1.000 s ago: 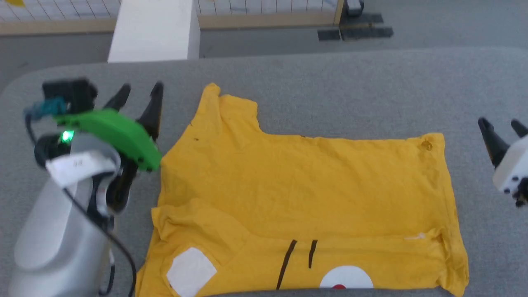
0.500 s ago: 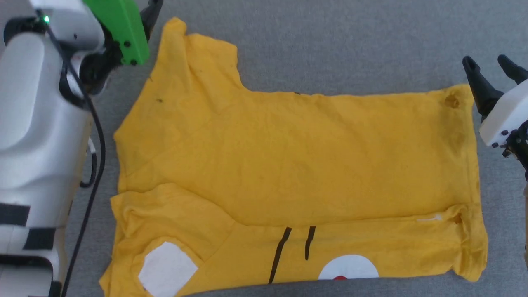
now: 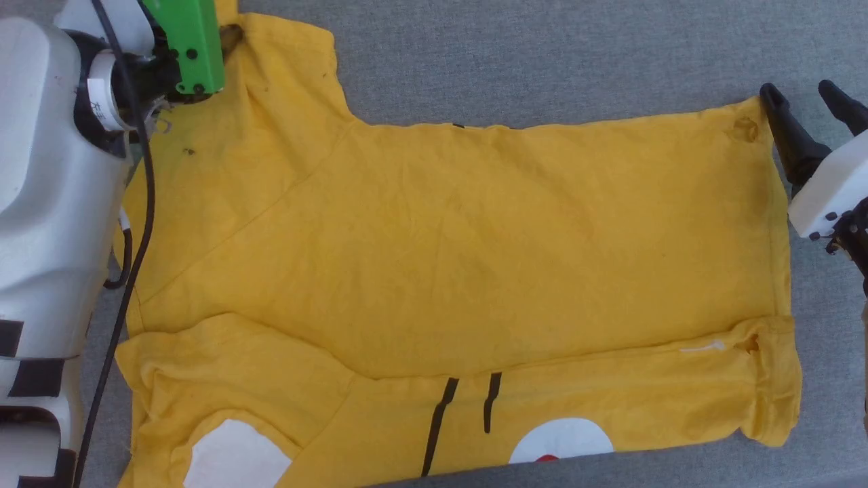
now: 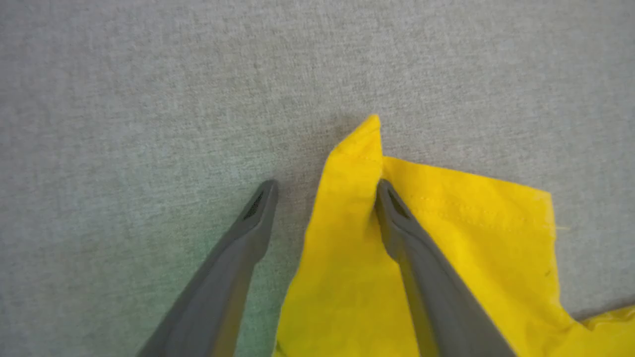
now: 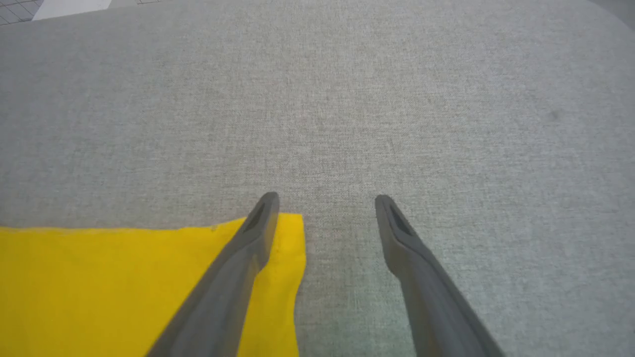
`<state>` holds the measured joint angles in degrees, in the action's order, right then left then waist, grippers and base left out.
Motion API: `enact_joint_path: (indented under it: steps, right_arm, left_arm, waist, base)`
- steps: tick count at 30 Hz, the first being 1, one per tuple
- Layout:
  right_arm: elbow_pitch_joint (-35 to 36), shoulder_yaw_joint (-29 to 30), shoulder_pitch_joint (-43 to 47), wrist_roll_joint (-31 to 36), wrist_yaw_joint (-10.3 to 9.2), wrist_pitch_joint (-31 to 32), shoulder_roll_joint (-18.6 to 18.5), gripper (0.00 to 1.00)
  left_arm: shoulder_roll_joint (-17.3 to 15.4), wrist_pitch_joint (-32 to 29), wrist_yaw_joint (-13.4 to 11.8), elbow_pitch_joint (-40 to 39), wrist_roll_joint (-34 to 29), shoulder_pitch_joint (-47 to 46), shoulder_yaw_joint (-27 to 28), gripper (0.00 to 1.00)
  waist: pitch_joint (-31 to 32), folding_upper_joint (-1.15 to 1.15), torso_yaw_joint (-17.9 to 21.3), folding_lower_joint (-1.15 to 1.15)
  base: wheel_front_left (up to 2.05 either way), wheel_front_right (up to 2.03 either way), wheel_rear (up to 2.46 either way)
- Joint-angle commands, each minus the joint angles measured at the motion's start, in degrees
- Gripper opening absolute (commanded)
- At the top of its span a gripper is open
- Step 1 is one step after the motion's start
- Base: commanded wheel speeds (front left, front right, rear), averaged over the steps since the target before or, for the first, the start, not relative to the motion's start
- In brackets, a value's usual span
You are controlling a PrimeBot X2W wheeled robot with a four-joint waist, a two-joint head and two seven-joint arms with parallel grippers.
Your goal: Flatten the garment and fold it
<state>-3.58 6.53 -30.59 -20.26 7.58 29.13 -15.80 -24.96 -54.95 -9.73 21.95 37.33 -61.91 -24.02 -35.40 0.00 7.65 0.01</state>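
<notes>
The garment (image 3: 447, 244), a bright yellow T-shirt, lies spread on the grey table (image 3: 542, 54), mostly plain side up. A printed strip with black stripes (image 3: 441, 420) and white patches (image 3: 563, 440) shows along its near edge. In the left wrist view my left gripper (image 4: 326, 188) is open, its fingers straddling the pointed sleeve corner of the garment (image 4: 357, 208). My right gripper (image 3: 803, 102) is open at the garment's far right corner. In the right wrist view the right gripper (image 5: 327, 201) has one finger over that garment corner (image 5: 283, 238) and the other over bare table.
My pale left arm (image 3: 54, 169), with a green mount (image 3: 186, 41) and a black cable, covers the left side of the head view. Bare grey cloth surface (image 5: 347, 99) stretches beyond both grippers. The table's near edge runs just under the garment.
The head camera has tilted down and closer, so the whole picture shifted. My left gripper has come onto the sleeve corner, and my right gripper has closed in on the far right corner.
</notes>
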Motion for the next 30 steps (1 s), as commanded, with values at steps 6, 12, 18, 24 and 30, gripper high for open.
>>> enact_joint_path:
  steps: [6,12,18,24,30]
  right_arm:
    - [0.2,0.1,0.4,0.3,-0.09,-0.1,-0.3,1.0]
    - [0.6,-0.7,1.5,0.3,-0.09,2.9,-2.3,1.0]
    - [-0.1,-5.4,0.7,1.6,-0.09,13.7,-7.3,1.0]
    - [-1.8,-9.7,-1.6,2.9,-0.09,22.1,-10.3,1.0]
    - [-4.8,-12.4,-2.6,2.2,-0.09,26.5,-11.0,0.4]
  left_arm:
    - [1.2,5.0,0.2,-2.3,3.3,4.3,3.0,0.0]
    - [2.9,12.1,2.7,-6.0,7.2,7.1,6.9,0.0]
    - [3.9,14.4,4.7,-9.6,8.7,10.0,7.0,0.0]
    - [4.3,15.3,5.2,-12.0,8.9,10.5,6.7,0.0]
    - [4.4,16.1,5.6,-12.7,8.7,10.9,6.4,0.0]
  waist:
    - [2.1,0.0,-1.2,-0.01]
    - [6.0,0.0,-3.4,-0.01]
    - [6.7,0.0,-5.8,-0.01]
    - [5.2,0.0,-7.3,-0.01]
    - [4.4,0.0,-8.0,-0.01]
  base:
    - [0.0,0.0,0.0]
    - [0.0,0.0,0.0]
    - [0.0,0.0,0.0]
    - [0.0,0.0,0.0]
    - [0.0,0.0,0.0]
